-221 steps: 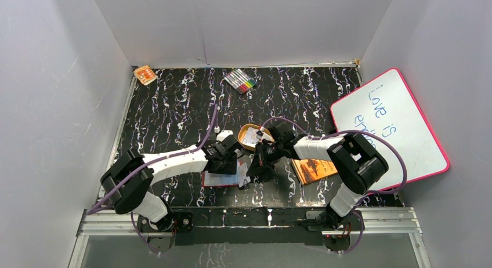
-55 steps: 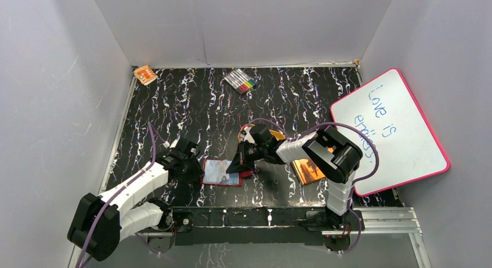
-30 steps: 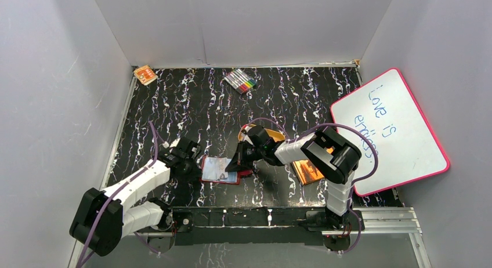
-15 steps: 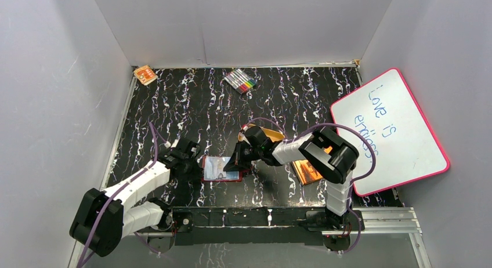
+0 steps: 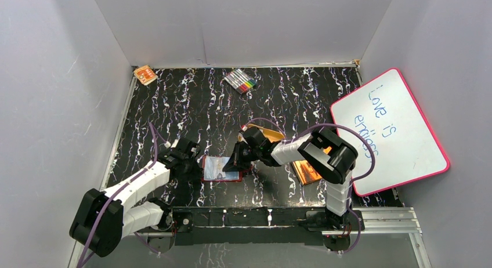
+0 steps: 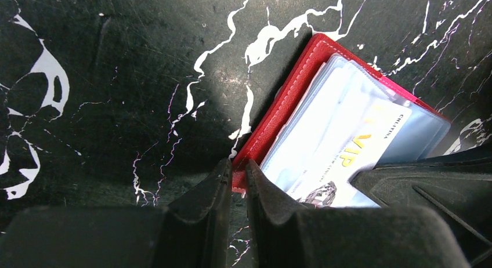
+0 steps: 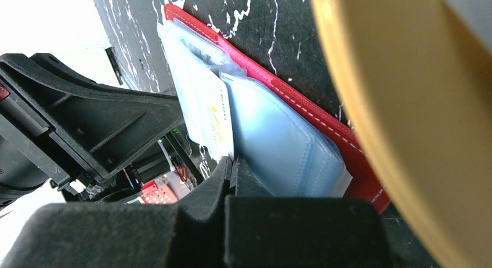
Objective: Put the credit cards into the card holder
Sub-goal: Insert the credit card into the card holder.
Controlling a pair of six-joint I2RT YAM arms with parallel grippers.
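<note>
The card holder (image 5: 222,176), a red wallet lying open with pale-blue clear sleeves (image 7: 278,137), sits near the table's front edge between my two arms. My left gripper (image 5: 196,168) (image 6: 237,166) is shut on the red left edge of the card holder (image 6: 288,93). A white credit card (image 6: 339,158) with gold "VIP" lettering lies partly inside the sleeves. My right gripper (image 5: 237,162) (image 7: 232,162) is shut on the near edge of this credit card (image 7: 203,102). More cards cannot be made out.
An orange oval tray (image 5: 268,133) sits just behind the right gripper, its rim (image 7: 394,105) close by in the right wrist view. An orange-brown book (image 5: 309,170), a whiteboard (image 5: 394,129), a marker set (image 5: 241,80) and a small orange box (image 5: 145,75) lie farther off.
The left gripper has closed on the wallet's left edge. The wallet has shifted slightly. The right gripper has crept left with the card.
</note>
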